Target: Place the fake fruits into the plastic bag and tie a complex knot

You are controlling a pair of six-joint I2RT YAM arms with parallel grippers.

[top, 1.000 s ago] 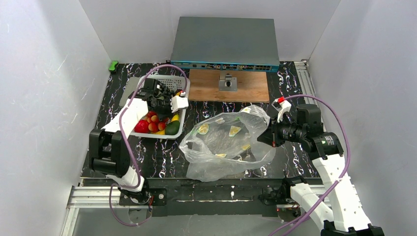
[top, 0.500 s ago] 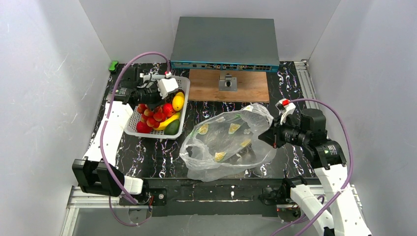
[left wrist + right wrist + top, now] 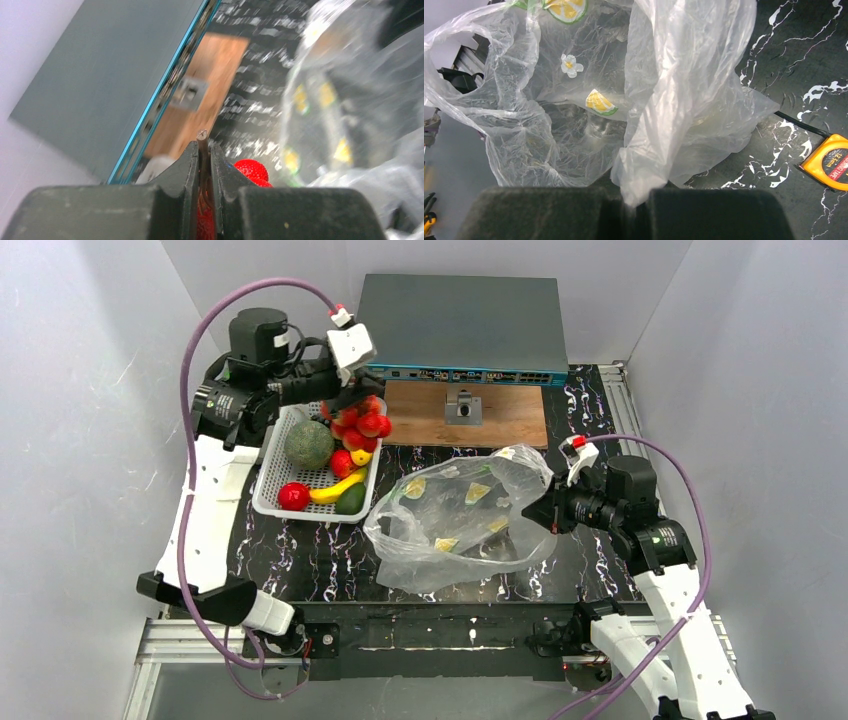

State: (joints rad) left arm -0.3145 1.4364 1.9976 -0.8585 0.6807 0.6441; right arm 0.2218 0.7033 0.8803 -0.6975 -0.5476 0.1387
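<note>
Black marbled table (image 3: 300, 555) below: left gripper (image 3: 202, 147) pinches the cluster (image 3: 360, 423) hanging under it; right gripper (image 3: 636, 202) clamps the bag (image 3: 674, 100) edge.

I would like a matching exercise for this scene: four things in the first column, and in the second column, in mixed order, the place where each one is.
Column 1
1. red cluster
2. bag
3. round green fruit
4. tape measure

Column 2
A. lies in the basket
B. hangs from the left hand
C. lies on the table beside the bag
D. pinched by the right hand

Pairs: 1-B, 2-D, 3-A, 4-C
</note>
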